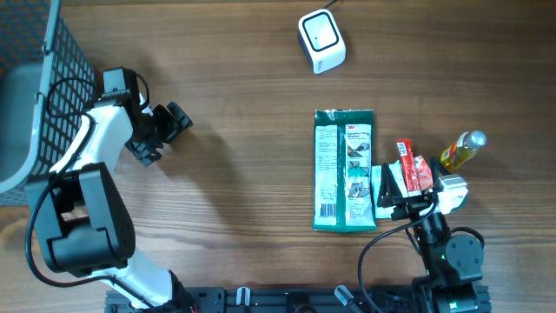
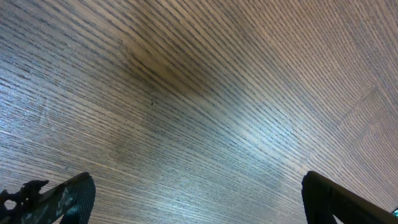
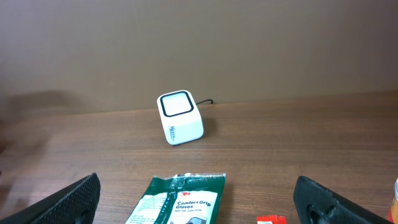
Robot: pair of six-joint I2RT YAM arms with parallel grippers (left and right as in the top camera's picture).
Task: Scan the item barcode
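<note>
A green glove packet (image 1: 344, 169) lies flat on the wooden table, label side up, with a barcode near its lower left corner. The white scanner (image 1: 321, 40) stands beyond it at the far side. In the right wrist view the packet's top end (image 3: 183, 199) lies low between my fingers and the scanner (image 3: 180, 117) faces me from farther off. My right gripper (image 1: 404, 196) (image 3: 205, 208) is open, just right of the packet's near end, holding nothing. My left gripper (image 1: 165, 130) (image 2: 199, 208) is open over bare wood at the far left.
A red packet (image 1: 413, 169) and a yellow bottle (image 1: 460, 149) lie right of the green packet, close to my right gripper. A grey-green plastic basket (image 1: 61, 61) stands at the left edge beside my left arm.
</note>
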